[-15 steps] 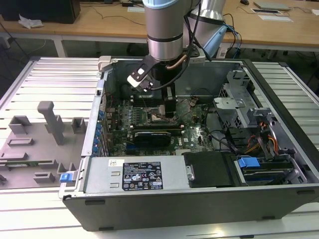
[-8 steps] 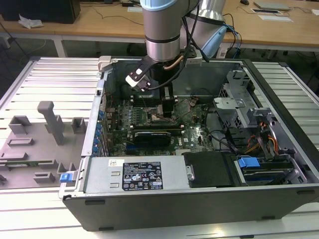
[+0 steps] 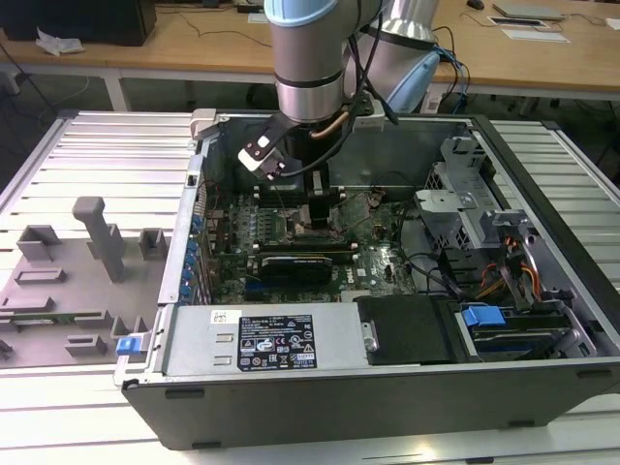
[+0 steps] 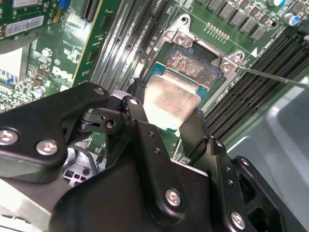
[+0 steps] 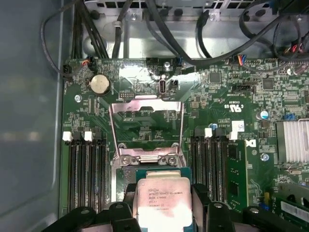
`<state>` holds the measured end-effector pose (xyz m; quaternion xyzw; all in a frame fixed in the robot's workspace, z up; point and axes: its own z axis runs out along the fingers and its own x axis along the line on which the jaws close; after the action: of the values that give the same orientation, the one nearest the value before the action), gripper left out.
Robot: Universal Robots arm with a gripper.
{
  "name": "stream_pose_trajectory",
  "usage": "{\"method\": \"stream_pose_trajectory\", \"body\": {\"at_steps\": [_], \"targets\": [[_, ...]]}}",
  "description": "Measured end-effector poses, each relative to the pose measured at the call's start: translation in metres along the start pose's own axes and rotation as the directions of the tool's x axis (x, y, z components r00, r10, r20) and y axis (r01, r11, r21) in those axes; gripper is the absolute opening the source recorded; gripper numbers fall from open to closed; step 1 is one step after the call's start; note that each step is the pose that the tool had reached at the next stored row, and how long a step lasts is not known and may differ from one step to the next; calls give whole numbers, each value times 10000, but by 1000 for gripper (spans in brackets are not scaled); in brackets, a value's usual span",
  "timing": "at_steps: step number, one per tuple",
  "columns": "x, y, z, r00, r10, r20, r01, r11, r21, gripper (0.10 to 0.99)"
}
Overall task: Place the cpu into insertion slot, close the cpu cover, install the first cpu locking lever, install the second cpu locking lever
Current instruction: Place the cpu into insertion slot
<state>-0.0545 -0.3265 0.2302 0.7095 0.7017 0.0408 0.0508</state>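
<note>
My gripper (image 4: 166, 108) is shut on the cpu (image 4: 170, 96), a small square chip with a pale metal top, its black fingers (image 4: 140, 125) clamping two opposite sides. The chip hangs just over the insertion slot (image 4: 193, 65), whose pin field and silver rim show past its far edge. In the first wrist view the cpu (image 5: 163, 195) sits between the gripper (image 5: 164, 205) fingers, and the cpu cover (image 5: 145, 152) stands folded back, open, beyond it. A thin metal locking lever (image 4: 270, 77) sticks out unlatched beside the slot. In the exterior view the gripper (image 3: 321, 215) reaches down into the computer case onto the green board (image 3: 368, 257).
Black memory slots (image 5: 87, 174) flank the socket on both sides. A ribbed heatsink (image 5: 292, 140) and bundled cables (image 5: 145, 24) lie nearby. The case walls, power supply (image 3: 281, 339) and drive cage (image 3: 484, 223) hem the arm in. A grey fixture tray (image 3: 87, 252) lies outside, at the exterior view's left.
</note>
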Motion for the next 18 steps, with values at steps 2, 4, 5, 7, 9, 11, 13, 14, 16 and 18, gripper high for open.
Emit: {"method": "stream_pose_trajectory", "body": {"at_steps": [2,4,5,7,9,11,13,14,16,18], "targets": [[8,-18,17,10000,-1,1,1,10000,1,537],[29,-35,30,10000,-2,0,2,10000,0,537],[36,-38,34,10000,-3,0,3,10000,0,537],[53,-42,46,10000,-3,-1,3,10000,-1,537],[59,-44,65,10000,-3,-3,3,10000,0,537],[59,-47,86,10000,10,-5,-9,10000,5,537],[61,-50,111,10000,42,-1,-42,10000,14,537],[70,-54,128,10000,74,1,-74,10000,20,537],[81,-55,141,10000,82,-3,-82,10000,21,537],[87,-56,155,10000,91,-1,-91,10000,26,537]]}}
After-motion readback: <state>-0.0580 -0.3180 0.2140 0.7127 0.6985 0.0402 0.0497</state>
